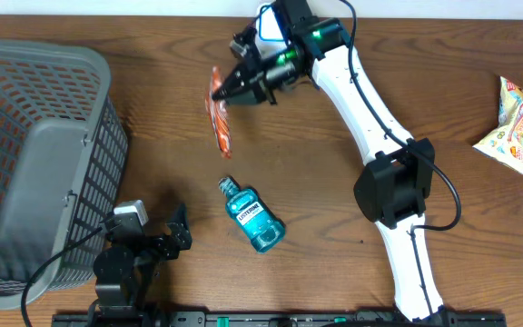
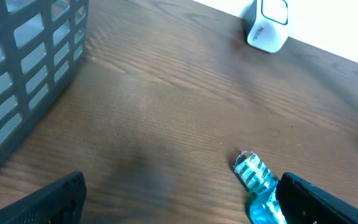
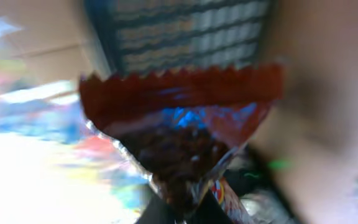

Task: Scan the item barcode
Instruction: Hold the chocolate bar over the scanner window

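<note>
While I watched from above it, the brown wooden counter [image 1: 152, 118] took up most of the scene, and a gray slatted basket [image 1: 25, 154] stood at its left end. The white right arm [image 1: 370, 118] stretched from the near edge to the far side. The dark left arm [image 1: 121, 263] sat low at the near edge, just beside the basket. Its left fingers [image 1: 180, 221] were spread wide and held nothing.

A bottle of blue mouthwash [image 1: 254, 216] lay on its side near the middle of the counter, a little to the right of those open fingers, with its cap towards the far side.

The right fingers [image 1: 234, 86] were clamped shut on one end of an orange-red snack packet [image 1: 218, 118]. The packet was held near the white scanner [image 1: 266, 25] at the far edge. I could not tell whether its free end touched the wood. The wrist view of it was blurred.

A few pale snack wrappers [image 1: 516, 123] lay at the right edge, well apart from everything else.
</note>
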You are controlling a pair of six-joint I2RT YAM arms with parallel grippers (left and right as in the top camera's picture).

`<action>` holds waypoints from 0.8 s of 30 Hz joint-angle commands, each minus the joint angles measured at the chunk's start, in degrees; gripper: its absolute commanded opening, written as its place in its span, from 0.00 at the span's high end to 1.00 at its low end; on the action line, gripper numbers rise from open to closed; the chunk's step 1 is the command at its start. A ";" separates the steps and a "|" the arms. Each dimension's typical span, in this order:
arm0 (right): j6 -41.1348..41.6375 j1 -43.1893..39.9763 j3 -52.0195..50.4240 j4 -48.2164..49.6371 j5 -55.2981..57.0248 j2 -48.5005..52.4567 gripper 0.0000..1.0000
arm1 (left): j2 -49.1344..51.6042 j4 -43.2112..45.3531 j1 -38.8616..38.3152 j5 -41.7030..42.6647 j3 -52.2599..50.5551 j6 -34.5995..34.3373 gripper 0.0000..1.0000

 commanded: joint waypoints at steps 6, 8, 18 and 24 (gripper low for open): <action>-21.79 3.72 0.74 -9.25 56.59 -1.86 0.99 | 0.04 -0.92 -0.13 0.70 -0.81 0.72 0.02; -23.74 4.59 0.74 -7.30 64.00 -1.86 0.99 | 0.04 -0.92 -0.13 0.70 -0.81 0.72 0.02; -37.27 5.25 1.38 -6.45 56.87 -5.31 0.99 | 0.04 -0.92 -0.13 0.70 -0.81 0.72 0.02; -30.29 5.09 1.38 -5.46 63.25 -14.64 0.99 | 0.04 -0.92 -0.13 0.72 -0.81 0.72 0.02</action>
